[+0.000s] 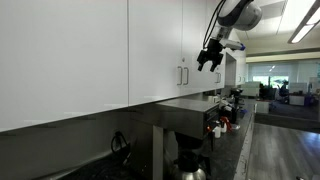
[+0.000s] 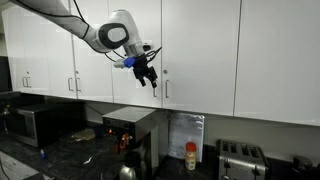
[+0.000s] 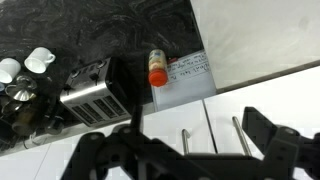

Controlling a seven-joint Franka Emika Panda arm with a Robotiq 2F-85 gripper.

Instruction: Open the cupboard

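Observation:
The cupboard is a narrow glossy white wall door, shut, with a slim silver bar handle at its edge. It also shows in an exterior view and in the wrist view, with its handle. A like door beside it has its own paired handle. My gripper is open and empty. It hovers just in front of the two handles without touching them, as both exterior views show. In the wrist view the gripper's dark fingers straddle both handles.
Below on the dark counter stand a silver toaster, an orange-capped bottle by a paper sheet, a coffee machine and a microwave. Wider white doors run along the wall on both sides.

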